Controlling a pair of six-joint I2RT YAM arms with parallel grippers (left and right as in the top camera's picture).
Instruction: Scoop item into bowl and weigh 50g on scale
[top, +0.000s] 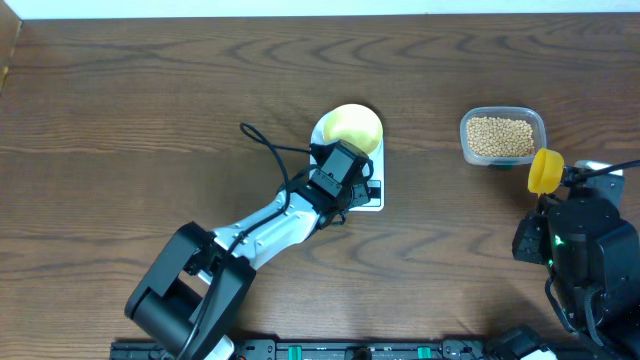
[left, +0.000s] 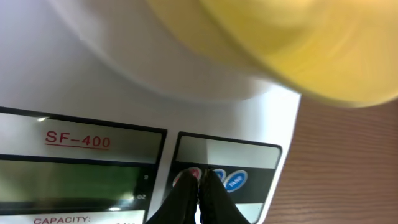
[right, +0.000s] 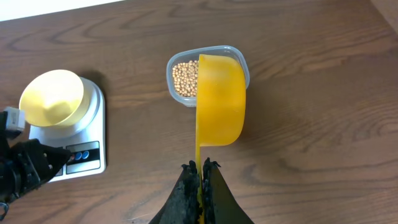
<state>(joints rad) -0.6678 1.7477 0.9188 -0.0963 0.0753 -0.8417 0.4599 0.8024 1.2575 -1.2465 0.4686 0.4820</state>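
The white scale (left: 74, 93) reads "SF-400" in red, with "CAPACITY:" below its grey display (left: 68, 180). A smooth, pale-yellow bowl (right: 52, 97) sits on its round platform. The left gripper (left: 199, 182), fingers pressed together, meets the scale's red button (left: 186, 177). Right of the scale, round tan beans (right: 184, 78) fill a clear plastic tub (right: 214, 50), and the right gripper (right: 201, 169) pinches the yellow scoop (right: 221, 99) by its thin handle.
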